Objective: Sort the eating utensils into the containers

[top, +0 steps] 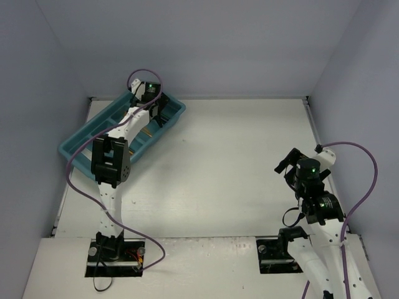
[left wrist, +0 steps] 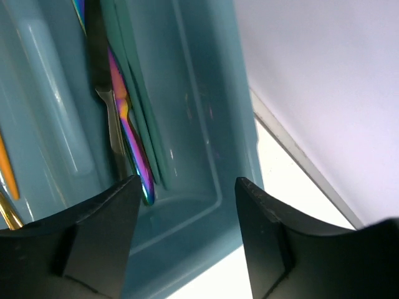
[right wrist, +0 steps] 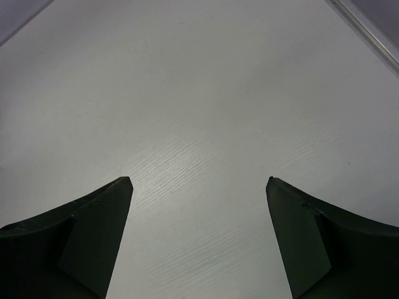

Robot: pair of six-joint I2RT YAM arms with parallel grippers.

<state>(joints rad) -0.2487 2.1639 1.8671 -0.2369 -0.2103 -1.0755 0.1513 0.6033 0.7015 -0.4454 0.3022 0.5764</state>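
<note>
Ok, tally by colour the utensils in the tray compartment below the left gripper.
Iridescent purple utensil: 1
Teal utensils: 2, overlapping, so likely
Black utensil: 1
Total: 4

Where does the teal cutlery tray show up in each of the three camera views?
Top external: the cutlery tray sits upper left, angled, by the far left corner of the white tabletop.
Left wrist: it fills the left and centre of the picture, with utensils lying in more than one compartment.
Right wrist: not in it.
Shared landmark: the white tabletop, seen in all three views.
</note>
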